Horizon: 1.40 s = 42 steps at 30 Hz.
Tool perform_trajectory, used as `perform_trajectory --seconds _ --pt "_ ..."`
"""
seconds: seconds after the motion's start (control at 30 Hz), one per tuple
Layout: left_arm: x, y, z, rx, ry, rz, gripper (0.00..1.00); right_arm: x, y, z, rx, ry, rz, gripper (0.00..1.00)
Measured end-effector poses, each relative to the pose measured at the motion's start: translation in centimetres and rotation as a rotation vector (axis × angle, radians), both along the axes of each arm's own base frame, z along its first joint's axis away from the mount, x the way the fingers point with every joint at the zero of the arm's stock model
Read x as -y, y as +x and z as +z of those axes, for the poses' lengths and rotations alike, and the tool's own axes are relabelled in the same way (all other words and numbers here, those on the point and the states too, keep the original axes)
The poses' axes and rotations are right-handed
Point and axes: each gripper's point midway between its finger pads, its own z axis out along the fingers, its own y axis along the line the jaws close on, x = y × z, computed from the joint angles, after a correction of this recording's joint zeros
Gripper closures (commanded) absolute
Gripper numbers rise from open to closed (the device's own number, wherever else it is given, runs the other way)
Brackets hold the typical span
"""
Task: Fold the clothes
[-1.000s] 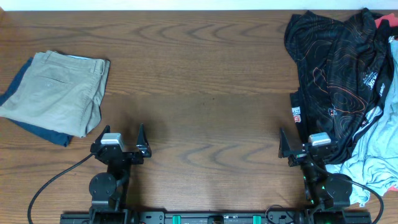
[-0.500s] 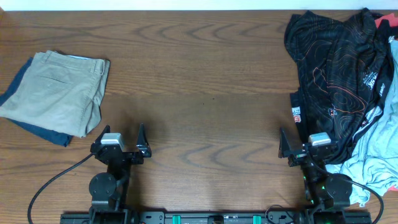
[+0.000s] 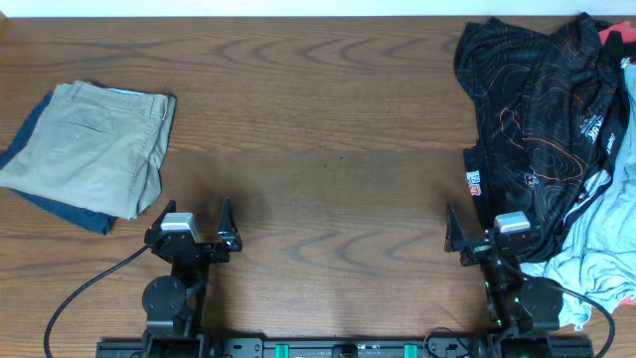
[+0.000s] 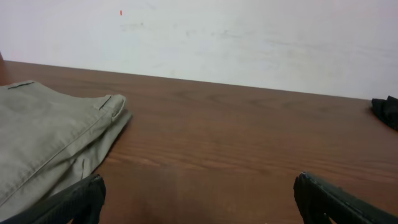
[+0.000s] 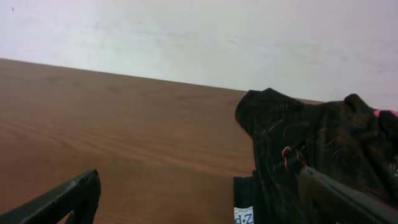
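The black jersey [image 3: 542, 109] with thin orange contour lines lies crumpled at the table's far right; it also shows in the right wrist view [image 5: 311, 149], with a white logo patch [image 5: 244, 216] at its near edge. My right gripper [image 3: 490, 231] is open and empty at the front right, its right finger beside the jersey's lower edge. My left gripper [image 3: 191, 224] is open and empty at the front left over bare wood. A corner of the jersey shows far right in the left wrist view [image 4: 387, 111].
Folded tan trousers [image 3: 94, 147] lie on a dark blue garment at the left, also in the left wrist view [image 4: 43, 137]. A light-blue garment [image 3: 596, 254] and a bit of red cloth [image 3: 614, 35] lie beside the jersey at the right edge. A white wall stands behind the table.
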Motion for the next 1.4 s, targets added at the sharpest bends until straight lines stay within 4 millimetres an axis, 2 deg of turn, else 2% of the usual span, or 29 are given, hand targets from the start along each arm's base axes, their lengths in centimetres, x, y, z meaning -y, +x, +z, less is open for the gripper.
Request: perform_trajectory --seconds 0.17,0.33,0.47,0.57,0.67,0.77,0.93,1.13,1.4 --pt "0.3 -0.2 -0.1 -0.035 -0.015 -0.018 0.02 0.2 0.1 -0.3 -0.024 0.07 -0.014 0.01" --pt "0.7 -0.8 -0.9 -0.179 -0.038 -0.038 0.02 0.5 0.3 -1.5 -0.103 0.099 -0.038 0.01" --pt "1.2 -1.1 1.2 -0.25 -0.052 -0.059 0.02 0.7 0.4 -1.9 -0.205 0.101 -0.062 0.01" --pt "1.3 -1.2 3.1 -0.316 -0.056 -0.063 0.02 1.0 0.9 -1.0 -0.27 0.096 -0.083 0.01" --pt "1.3 -1.2 4.6 -0.395 -0.056 -0.063 0.02 1.1 1.9 -0.2 -0.361 0.087 -0.095 0.01" --pt "1.4 -1.1 5.5 -0.485 -0.055 -0.061 0.02 1.1 3.0 -0.4 -0.487 0.068 -0.104 0.01" --pt "1.4 -0.5 5.8 -0.605 -0.055 -0.059 0.02 1.2 4.9 -3.1 -0.754 -0.023 -0.092 0.01" --pt "1.5 0.0 3.5 -0.721 -0.055 -0.058 0.02 1.1 8.0 -6.9 -0.898 -0.099 -0.061 0.01" --pt "1.6 0.3 2.4 -0.771 -0.055 -0.057 0.02 2.7 8.0 -13.2 -1.068 -0.181 -0.123 0.15"
